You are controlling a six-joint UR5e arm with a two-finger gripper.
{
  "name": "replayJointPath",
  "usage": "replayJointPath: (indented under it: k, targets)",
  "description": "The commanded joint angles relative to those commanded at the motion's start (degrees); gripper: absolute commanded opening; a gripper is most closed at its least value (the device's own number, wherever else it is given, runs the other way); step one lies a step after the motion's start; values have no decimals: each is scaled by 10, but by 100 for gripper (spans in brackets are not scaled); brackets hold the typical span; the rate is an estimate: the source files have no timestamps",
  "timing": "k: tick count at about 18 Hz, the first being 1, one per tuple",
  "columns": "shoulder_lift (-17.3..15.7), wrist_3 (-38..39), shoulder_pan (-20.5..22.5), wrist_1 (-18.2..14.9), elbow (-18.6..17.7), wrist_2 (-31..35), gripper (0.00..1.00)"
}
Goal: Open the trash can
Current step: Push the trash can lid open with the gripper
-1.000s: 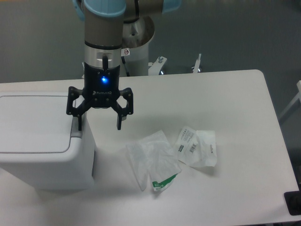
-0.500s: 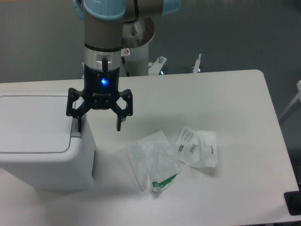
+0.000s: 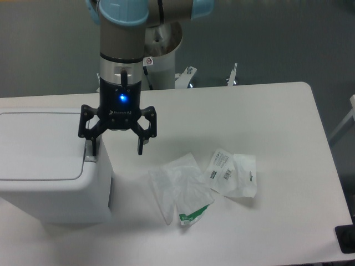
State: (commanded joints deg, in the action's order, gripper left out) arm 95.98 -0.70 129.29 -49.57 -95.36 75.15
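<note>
You have a white table (image 3: 277,111) with rounded corners. On its left end sits the trash can (image 3: 50,183), lid shut. Right of the can, near the front edge, lies a clear wrapper (image 3: 178,188) with a green-printed corner. Just beside that, farther right, lies a second wrapper (image 3: 233,173) bearing a white label, apparently touching the first.

the trash can (image 3: 47,183) looks like smooth matt white plastic. the tool (image 3: 117,148) is matt black. two wrappers (image 3: 180,188) are thin crinkled clear plastic on a smooth matt table (image 3: 277,116).
</note>
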Motion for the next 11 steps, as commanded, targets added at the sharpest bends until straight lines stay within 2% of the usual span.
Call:
replayJointPath:
  k: [5, 11]
  targets:
    - [-2, 0, 0, 0, -4, 1, 100]
    - [-19, 1, 14, 2, 23, 3, 100]
